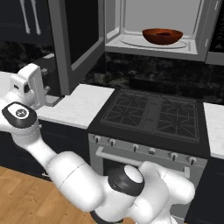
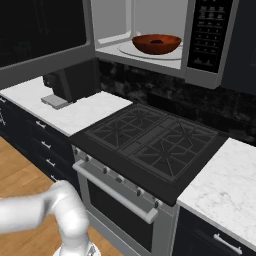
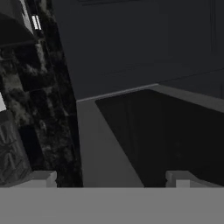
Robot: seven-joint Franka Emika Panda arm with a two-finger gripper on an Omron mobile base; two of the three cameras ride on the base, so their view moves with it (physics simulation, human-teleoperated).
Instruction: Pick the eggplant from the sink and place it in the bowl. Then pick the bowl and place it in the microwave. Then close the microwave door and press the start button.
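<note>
The reddish-brown bowl sits on the turntable inside the open microwave, with the dark eggplant lying in it. The gripper, outside the microwave door, is spread wide and holds nothing.

Pincer fingers parted, empty

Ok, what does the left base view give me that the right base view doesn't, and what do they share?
Left base view alone: the end effector beside the open microwave door. Clearer in the right base view: the microwave's control panel and a dark appliance on the counter. Both: the bowl on the turntable inside the microwave, something dark in it, and the stove below.
</note>
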